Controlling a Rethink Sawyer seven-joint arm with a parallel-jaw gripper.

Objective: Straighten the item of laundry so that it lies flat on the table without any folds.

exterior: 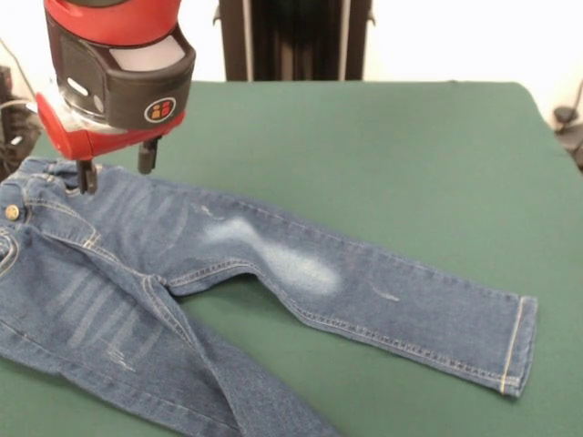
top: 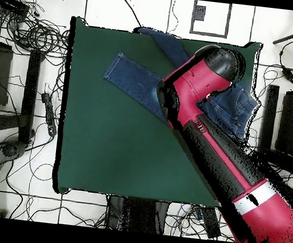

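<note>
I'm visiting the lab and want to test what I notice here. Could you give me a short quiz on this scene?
1. True or false: the gripper is over the cuff end of the jeans.
2. Which leg shows a faded whitish patch in the front view? A) the leg running out to the cuff at the picture's right B) the leg running off the bottom edge C) neither
3. Fill in: the jeans lie on a dark ____ table.

Key
1. False: it is at the waistband end, near the brass button.
2. A: the patch sits on that leg's thigh.
3. Green.
</note>
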